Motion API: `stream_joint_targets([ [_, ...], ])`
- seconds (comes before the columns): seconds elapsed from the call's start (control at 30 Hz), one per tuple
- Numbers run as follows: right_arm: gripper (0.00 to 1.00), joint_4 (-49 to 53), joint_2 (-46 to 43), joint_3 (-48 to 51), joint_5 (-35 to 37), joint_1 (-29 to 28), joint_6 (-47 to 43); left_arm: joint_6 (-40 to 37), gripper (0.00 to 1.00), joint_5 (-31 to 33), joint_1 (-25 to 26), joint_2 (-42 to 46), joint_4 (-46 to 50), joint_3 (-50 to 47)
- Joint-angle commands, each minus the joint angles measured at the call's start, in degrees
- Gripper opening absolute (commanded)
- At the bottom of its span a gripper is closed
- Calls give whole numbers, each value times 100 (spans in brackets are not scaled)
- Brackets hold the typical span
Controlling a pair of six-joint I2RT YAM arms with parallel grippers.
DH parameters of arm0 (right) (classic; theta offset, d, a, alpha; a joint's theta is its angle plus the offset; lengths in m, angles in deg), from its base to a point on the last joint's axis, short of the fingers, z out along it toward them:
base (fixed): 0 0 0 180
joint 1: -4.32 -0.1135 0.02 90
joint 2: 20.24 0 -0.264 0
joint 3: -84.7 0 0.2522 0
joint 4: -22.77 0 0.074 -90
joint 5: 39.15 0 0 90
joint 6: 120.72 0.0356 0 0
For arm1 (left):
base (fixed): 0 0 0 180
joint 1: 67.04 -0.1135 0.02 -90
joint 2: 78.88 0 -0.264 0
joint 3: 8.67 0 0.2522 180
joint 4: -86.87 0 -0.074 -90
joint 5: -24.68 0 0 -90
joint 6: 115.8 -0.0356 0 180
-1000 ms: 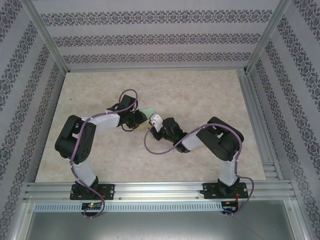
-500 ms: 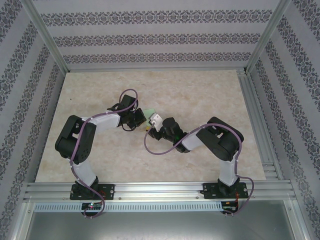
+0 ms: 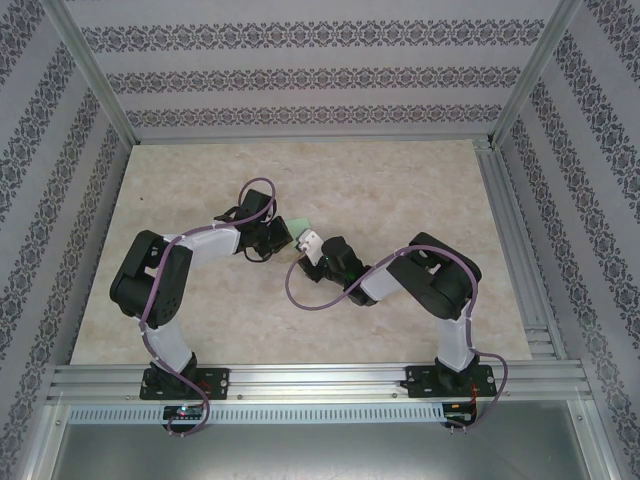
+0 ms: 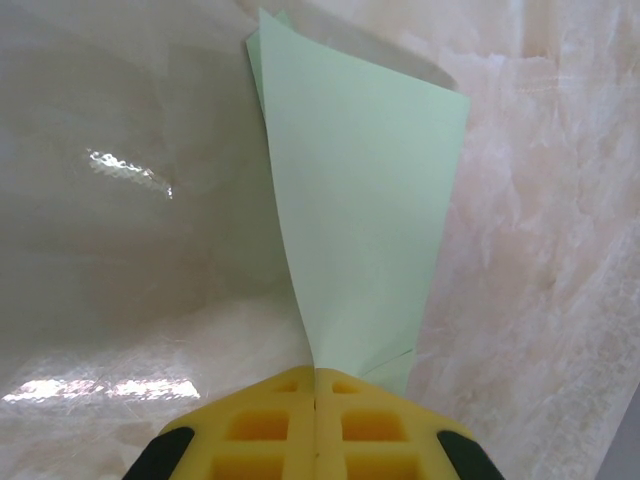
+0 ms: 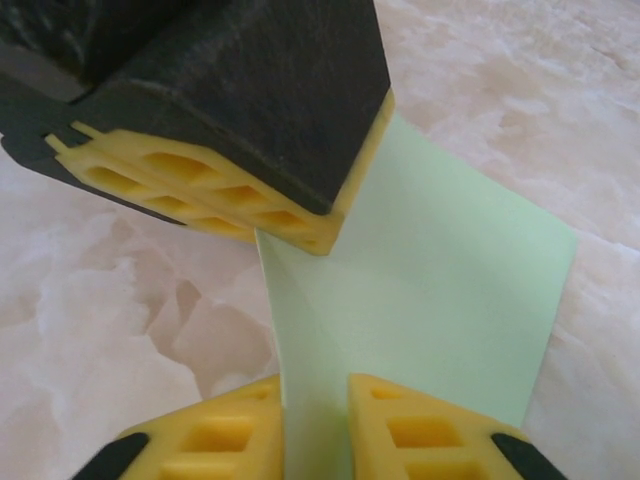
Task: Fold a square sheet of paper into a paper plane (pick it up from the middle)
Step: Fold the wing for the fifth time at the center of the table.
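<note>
The left gripper (image 4: 315,380) has its yellow fingers pressed together on the near lower corner of the sheet of paper (image 4: 360,220), pinching it. From that pinch the pale mint-green sheet rises and widens away from the fingers, clear of the marbled table (image 3: 400,180), and a second layer peeks out at its far top corner. The right gripper (image 5: 315,405) comes at the same sheet from the right. Its two yellow fingers (image 5: 410,432) stand a little apart with a creased part of the paper running through the gap. It is not clear whether their pads press the paper. Just beyond them, the tip of the left gripper clamps the sheet's edge. From above, both arms meet at the middle of the table, with the green paper showing just beyond the two grippers, between them.
</note>
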Motion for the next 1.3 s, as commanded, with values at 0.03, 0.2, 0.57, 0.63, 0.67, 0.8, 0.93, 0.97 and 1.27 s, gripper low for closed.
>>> stream_joint_targets([
  [0.03, 14, 3, 89, -95, -64, -23, 103, -28, 14, 145, 41, 254, 155, 155],
  [0.2, 9, -78, -38, 2, -414, 98, 493, -178, 37, 529, -16, 487, 403, 159],
  [0.57, 6, -838, -159, 304, -1744, 797, 2428, -381, 61, 838, -101, 800, 155, -175],
  [0.63, 5, -906, -146, 318, -1897, 877, 2666, -458, 62, 758, -102, 779, 18, -233],
  [0.67, 5, -950, -130, 322, -1979, 928, 2828, -492, 62, 726, -97, 767, -24, -245],
  [0.8, 5, -1044, -48, 313, -2248, 1097, 3293, -661, 60, 543, -67, 680, -239, -298],
  [0.93, 4, -775, -54, 269, -2251, 1107, 3318, -788, 53, 407, 32, 561, -411, -317],
  [0.97, 4, -708, -53, 262, -2255, 1107, 3314, -802, 51, 352, 55, 517, -461, -313],
  [1.27, 6, -210, 4, 154, -2415, 1132, 3645, -807, 35, 28, 173, 161, -853, -317],
])
